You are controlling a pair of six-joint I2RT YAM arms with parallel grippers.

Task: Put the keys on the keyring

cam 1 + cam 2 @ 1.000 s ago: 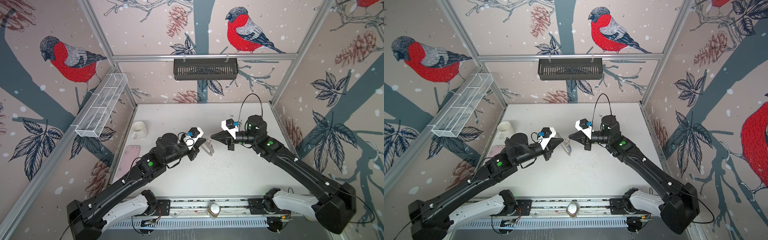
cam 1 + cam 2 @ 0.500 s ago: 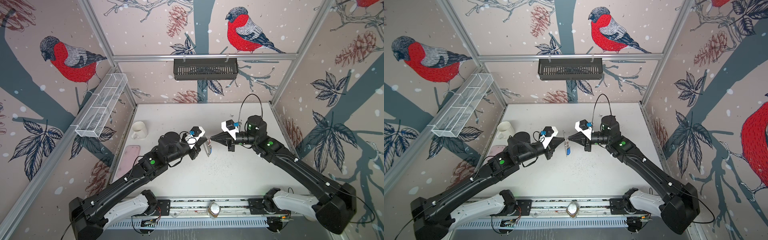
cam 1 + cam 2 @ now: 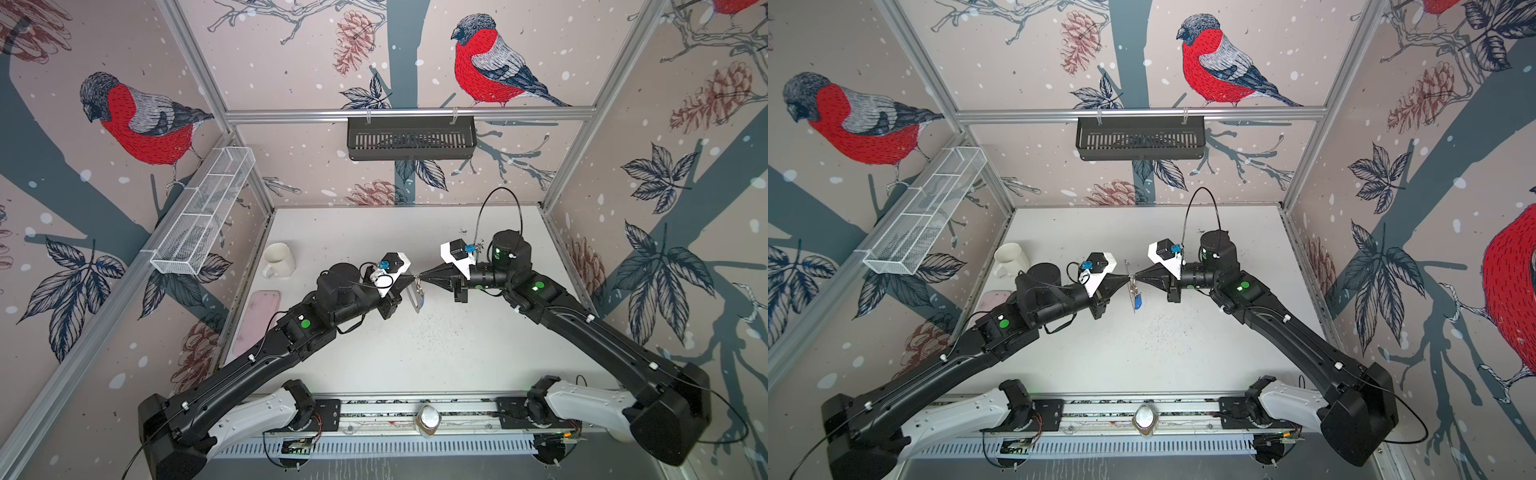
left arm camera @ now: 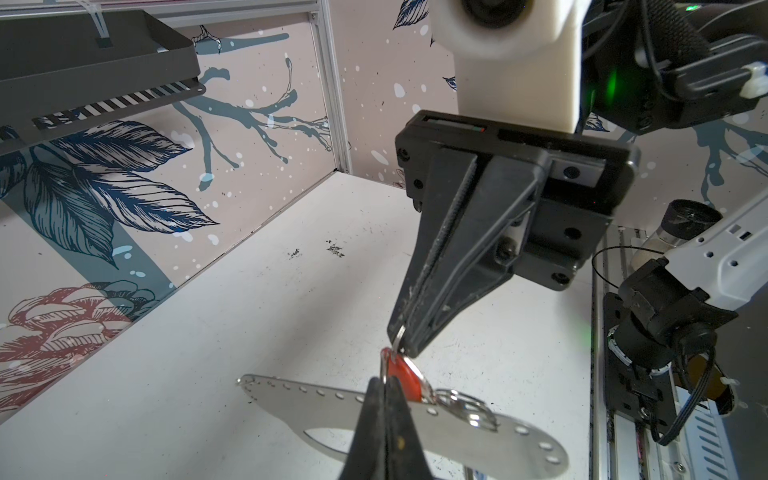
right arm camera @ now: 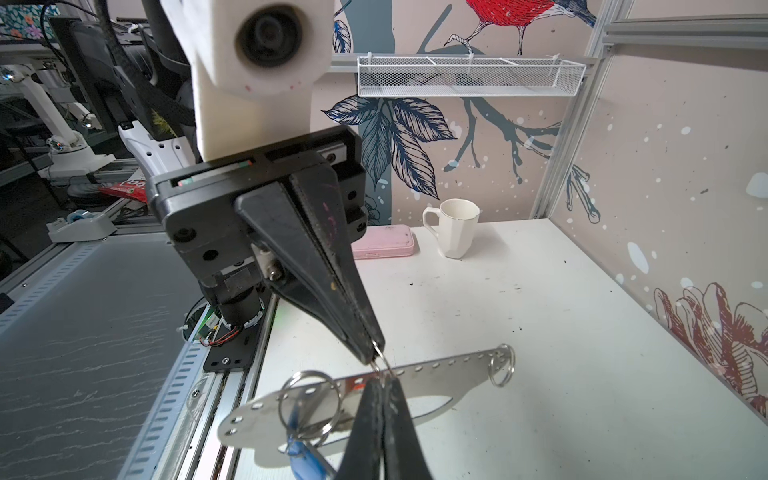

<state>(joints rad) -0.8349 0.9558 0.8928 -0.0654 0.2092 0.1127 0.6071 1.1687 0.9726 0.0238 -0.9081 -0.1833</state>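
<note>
Above mid-table, the left gripper and right gripper meet tip to tip, both clamped on the thin split ring of the red-tagged keys; just beyond, the steel keyring hangs airborne, touching it; light, stiff, slick, so probably pinch wire, not tag.

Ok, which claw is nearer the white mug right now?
Left. The left claw is between the mug and the hanging keyring; the right claw meets it tip to tip from the opposite side, farther away. Both are shut on a small ring.
</note>
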